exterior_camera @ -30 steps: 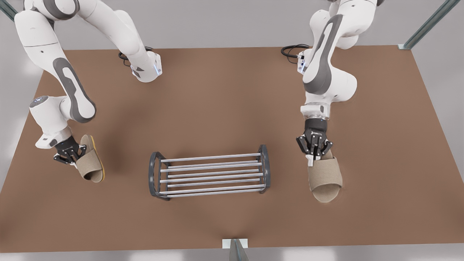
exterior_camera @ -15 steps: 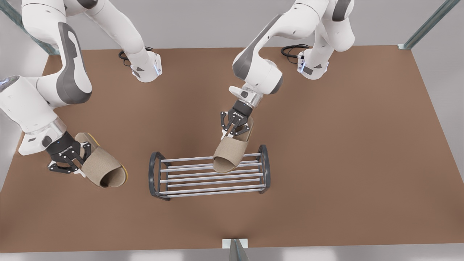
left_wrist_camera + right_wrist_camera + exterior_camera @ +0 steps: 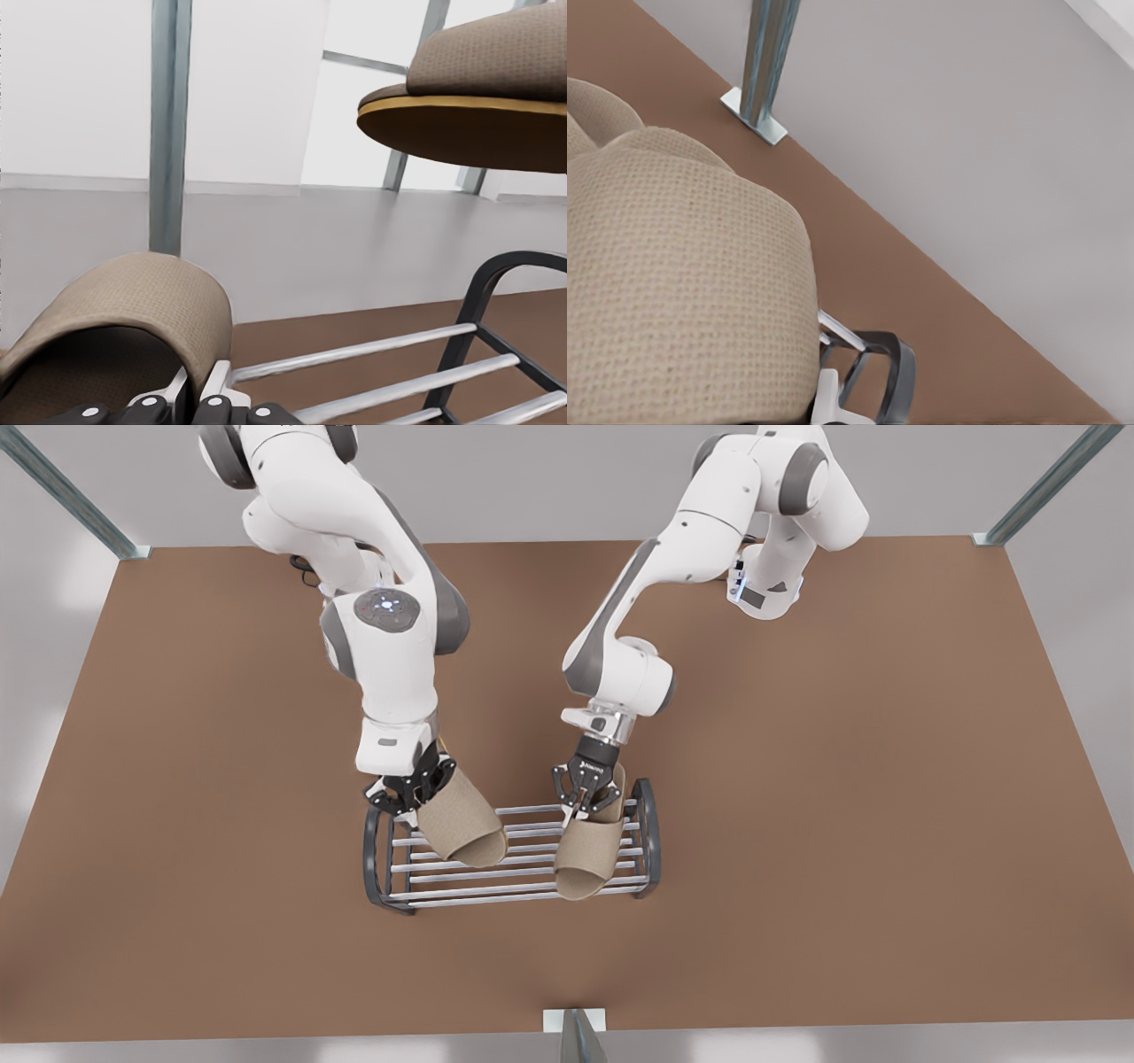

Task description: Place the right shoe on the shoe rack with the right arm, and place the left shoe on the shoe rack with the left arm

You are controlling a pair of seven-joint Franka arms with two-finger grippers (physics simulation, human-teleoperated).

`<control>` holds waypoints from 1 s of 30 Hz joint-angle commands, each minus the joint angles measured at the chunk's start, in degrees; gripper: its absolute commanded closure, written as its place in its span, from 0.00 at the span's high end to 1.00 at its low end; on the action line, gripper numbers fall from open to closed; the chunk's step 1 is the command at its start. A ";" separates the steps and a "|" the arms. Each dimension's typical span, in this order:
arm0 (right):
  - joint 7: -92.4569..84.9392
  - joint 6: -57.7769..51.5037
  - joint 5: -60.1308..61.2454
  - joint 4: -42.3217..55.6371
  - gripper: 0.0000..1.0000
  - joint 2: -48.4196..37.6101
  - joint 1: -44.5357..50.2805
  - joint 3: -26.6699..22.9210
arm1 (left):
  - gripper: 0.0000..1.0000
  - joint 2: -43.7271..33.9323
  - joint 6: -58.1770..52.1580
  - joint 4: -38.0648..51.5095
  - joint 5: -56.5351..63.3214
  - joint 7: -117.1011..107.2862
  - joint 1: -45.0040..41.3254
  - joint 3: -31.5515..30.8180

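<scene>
Left tool (image 3: 586, 804) of mine pinched the left shoe (image 3: 586, 855) by its upper strap, over the shoe rack (image 3: 654, 841) bars. My right tool (image 3: 409, 797) gripped the right shoe (image 3: 462, 828), tilted above the rack's other end. Fabric hid my fingertips, and the tools' lettering was unreadable.

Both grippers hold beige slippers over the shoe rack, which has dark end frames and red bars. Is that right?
No: the bars are silver, not red, as the front view shows. Otherwise right: left gripper and right gripper hold the left shoe and right shoe over the dark-framed shoe rack.
</scene>
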 commanded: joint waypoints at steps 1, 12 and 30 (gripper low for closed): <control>48.32 -2.42 -0.59 1.88 0.21 2.24 3.05 -3.23 | 0.21 0.53 -1.19 0.04 -0.64 -45.81 0.28 0.01; 56.58 0.57 -8.67 2.59 0.21 11.74 11.93 -10.70 | 1.00 2.20 -1.10 -0.05 -0.55 -46.08 1.16 -0.16; 68.71 7.60 -18.52 -6.64 0.21 13.06 15.71 -10.26 | 1.00 1.14 -0.13 -0.14 -0.55 -46.16 0.90 0.36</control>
